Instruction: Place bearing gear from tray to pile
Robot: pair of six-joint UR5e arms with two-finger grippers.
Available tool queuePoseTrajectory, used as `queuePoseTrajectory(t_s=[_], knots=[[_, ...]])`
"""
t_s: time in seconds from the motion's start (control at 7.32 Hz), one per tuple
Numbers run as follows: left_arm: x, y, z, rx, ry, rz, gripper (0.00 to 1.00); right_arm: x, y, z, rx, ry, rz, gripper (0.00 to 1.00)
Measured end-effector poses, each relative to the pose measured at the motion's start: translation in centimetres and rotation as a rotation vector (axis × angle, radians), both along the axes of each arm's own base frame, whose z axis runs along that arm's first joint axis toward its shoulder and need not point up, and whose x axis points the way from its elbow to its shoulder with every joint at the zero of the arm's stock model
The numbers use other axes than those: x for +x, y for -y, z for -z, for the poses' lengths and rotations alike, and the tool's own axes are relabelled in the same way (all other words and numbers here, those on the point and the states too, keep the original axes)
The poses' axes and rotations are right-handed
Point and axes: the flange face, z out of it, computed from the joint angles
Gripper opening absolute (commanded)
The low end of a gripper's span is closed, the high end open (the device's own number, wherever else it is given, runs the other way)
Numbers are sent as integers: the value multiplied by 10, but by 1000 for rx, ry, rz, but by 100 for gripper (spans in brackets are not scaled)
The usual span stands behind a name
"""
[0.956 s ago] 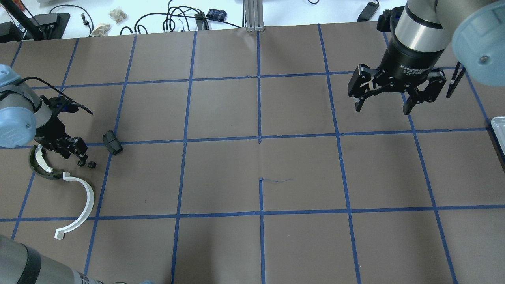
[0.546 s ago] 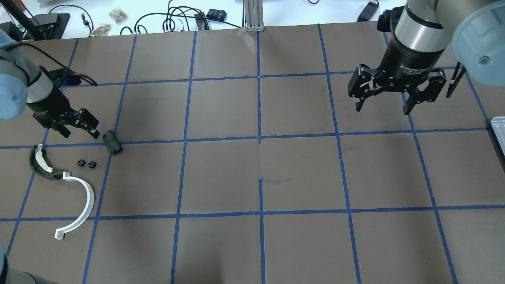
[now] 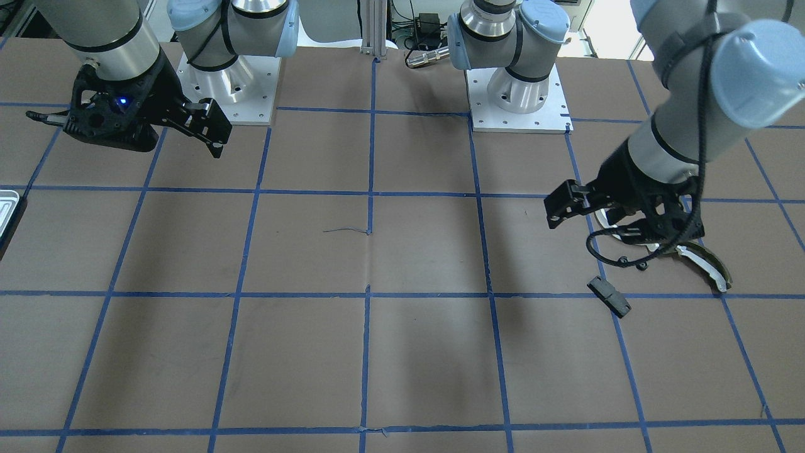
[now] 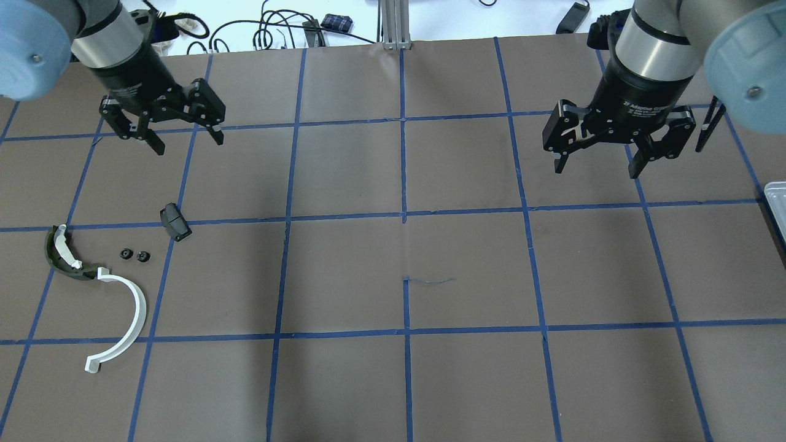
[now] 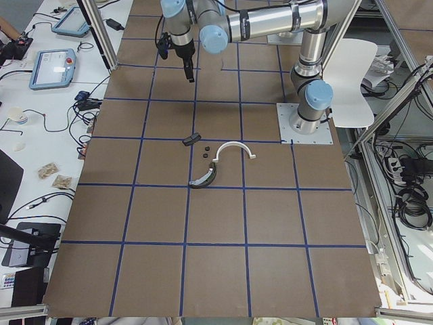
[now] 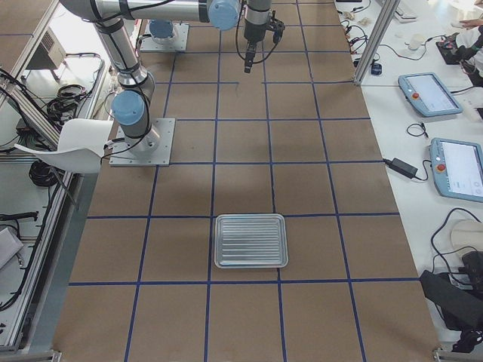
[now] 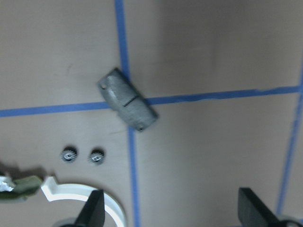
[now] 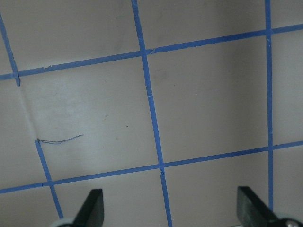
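Bearing gear (image 4: pixel 143 256) lies flat, beside twin gear (image 4: pixel 126 253).

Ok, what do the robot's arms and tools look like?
Silver-grey tubular arms with pale blue joint caps. The left tool and right tool are black, two-fingered; the right one's collar bears white lettering. A black cable loops from the left wrist.

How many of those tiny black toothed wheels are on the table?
2. One small black gear lies nearer the dark olive curved piece; the other small black gear sits beside it, nearer the black oblong block. The silvery tray shows none.
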Motion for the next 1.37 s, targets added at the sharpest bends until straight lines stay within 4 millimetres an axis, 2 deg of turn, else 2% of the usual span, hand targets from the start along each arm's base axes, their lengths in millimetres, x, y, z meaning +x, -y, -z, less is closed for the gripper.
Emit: queuePoseTrajectory(t_s=[0.14,0.27,0.41,0.68,1.37], knots=[[-34,-12,-16,-28,7,17,100,0,0,0,0,-2,0,100],[-55,-24,-26,-43,13,20,100,-1,0,0,0,-4,0,100],[-64,-33,-35,-63,16,18,100,-1,0,0,0,-5,0,100],[-70,-37,-46,-112,13,19,100,-2,0,0,1,-7,1,100],[-72,-56,-37,-123,16,16,100,3,1,-8,-19,33,-3,100]])
